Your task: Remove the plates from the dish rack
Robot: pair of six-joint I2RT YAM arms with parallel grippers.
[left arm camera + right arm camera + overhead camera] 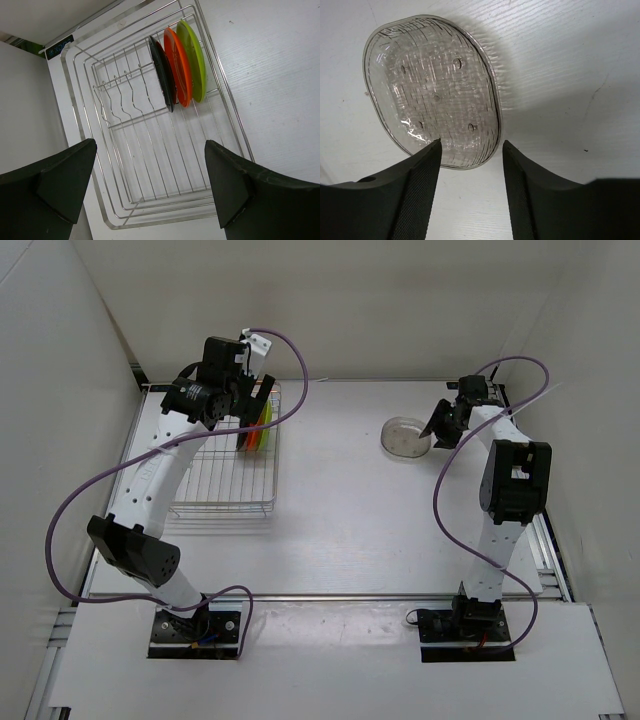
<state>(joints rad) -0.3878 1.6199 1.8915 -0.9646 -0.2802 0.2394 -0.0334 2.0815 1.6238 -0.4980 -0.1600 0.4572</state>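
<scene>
The silver wire dish rack [215, 480] sits at the left of the table; it also shows in the left wrist view [145, 165]. A black plate [162, 75], an orange-red plate [177, 67] and a lime green plate [195, 60] stand on edge in its far right slots. My left gripper [240, 395] hovers above the rack, open and empty, its fingers [55, 185] wide apart. The clear plate [406, 436] lies flat on the table at the right [432, 90]. My right gripper [440, 425] is open and empty just beside its near rim, fingers [415, 195] apart.
White walls close in the table on the left, back and right. A purple cable loops from each arm. The rack's empty wire slots [122, 100] lie left of the plates.
</scene>
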